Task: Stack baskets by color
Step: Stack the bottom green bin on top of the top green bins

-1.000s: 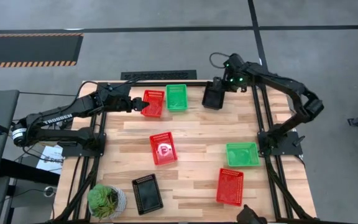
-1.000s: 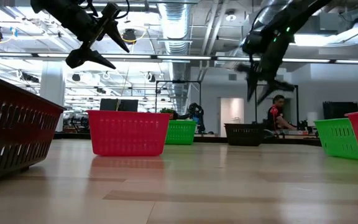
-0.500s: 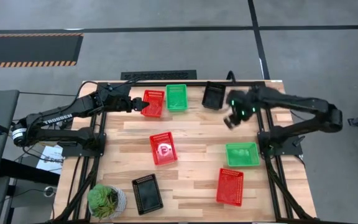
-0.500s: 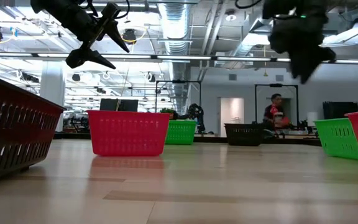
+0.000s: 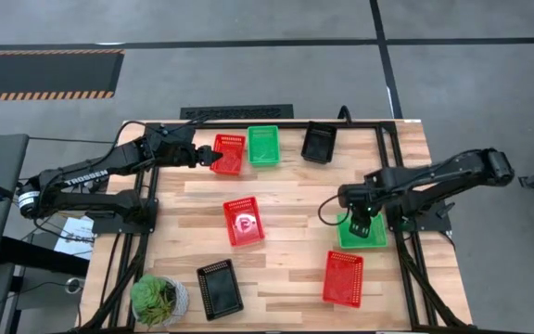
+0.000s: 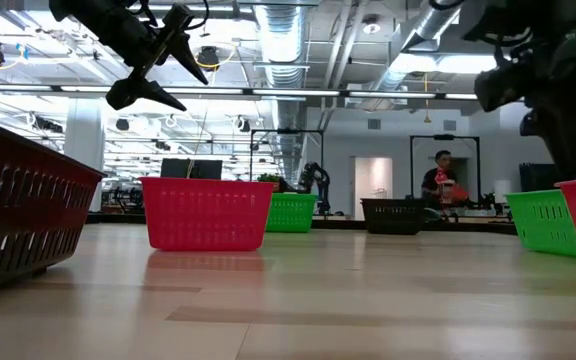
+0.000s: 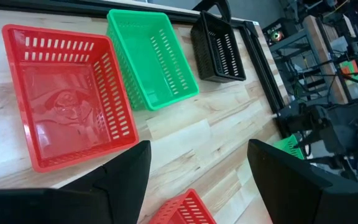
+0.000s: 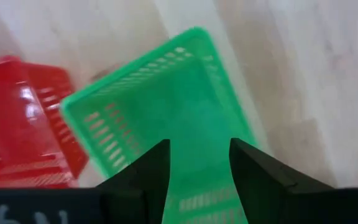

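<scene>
My right gripper [image 5: 361, 221] [image 8: 197, 180] hangs open, pointing down, just over the green basket [image 5: 363, 232] [image 8: 166, 99] at the table's right side; it touches nothing. My left gripper [image 5: 209, 158] [image 7: 197, 186] waits open in the air at the near left edge of a red basket [image 5: 231, 154] at the far side. Beside that basket stand a green basket [image 5: 264, 145] and a black basket [image 5: 319, 141]. A second red basket [image 5: 244, 221] sits mid-table, a third red basket [image 5: 343, 277] near right, and another black basket [image 5: 220, 289] near left.
A round potted green plant [image 5: 158, 299] stands at the near left corner. Black frame rails [image 5: 389, 167] run along the table's far and side edges. Bare wood [image 5: 295, 199] lies between the middle red basket and the right green one.
My right gripper has swung from above the black basket at the far edge toward the table's near right, sinking a little and rolling about its wrist, and now hangs over the right green basket. The black basket stays at the far edge.
</scene>
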Action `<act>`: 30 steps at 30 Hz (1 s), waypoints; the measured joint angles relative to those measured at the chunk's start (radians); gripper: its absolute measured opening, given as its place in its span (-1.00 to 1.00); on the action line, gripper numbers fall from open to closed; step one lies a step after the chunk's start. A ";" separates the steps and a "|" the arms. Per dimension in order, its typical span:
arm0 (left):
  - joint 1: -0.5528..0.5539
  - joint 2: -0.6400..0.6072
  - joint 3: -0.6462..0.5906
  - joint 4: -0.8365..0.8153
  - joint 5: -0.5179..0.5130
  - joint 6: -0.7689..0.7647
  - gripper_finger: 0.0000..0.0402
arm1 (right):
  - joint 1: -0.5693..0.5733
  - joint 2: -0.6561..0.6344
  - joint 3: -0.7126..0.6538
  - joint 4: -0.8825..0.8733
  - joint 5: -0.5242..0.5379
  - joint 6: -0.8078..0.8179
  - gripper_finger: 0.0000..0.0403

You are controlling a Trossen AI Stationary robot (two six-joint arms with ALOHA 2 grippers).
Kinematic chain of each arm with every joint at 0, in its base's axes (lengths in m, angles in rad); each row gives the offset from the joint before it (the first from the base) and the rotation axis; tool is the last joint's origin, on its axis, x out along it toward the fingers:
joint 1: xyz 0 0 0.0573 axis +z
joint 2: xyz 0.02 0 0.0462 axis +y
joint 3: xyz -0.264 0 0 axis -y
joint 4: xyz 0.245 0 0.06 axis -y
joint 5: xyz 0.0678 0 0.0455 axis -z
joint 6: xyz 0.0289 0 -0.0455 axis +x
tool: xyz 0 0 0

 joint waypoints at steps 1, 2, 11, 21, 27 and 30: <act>0.000 0.000 0.000 0.000 0.000 0.000 0.28 | 0.004 0.002 -0.003 0.003 0.015 0.004 -0.08; 0.000 0.000 0.000 0.000 0.000 0.000 0.28 | 0.004 0.010 -0.003 -0.001 0.032 0.004 -0.09; 0.000 0.001 0.000 -0.002 -0.002 0.007 0.28 | 0.001 0.114 -0.003 0.006 0.083 -0.103 -0.10; 0.000 0.001 0.000 -0.002 -0.002 0.015 0.28 | 0.003 0.281 -0.004 0.038 0.084 -0.142 -0.18; 0.000 0.001 0.000 -0.013 -0.002 0.024 0.28 | 0.003 0.287 -0.001 0.041 0.084 -0.132 -0.66; 0.000 0.001 0.000 -0.020 -0.002 0.025 0.28 | -0.006 0.274 0.015 0.032 0.083 -0.126 -0.92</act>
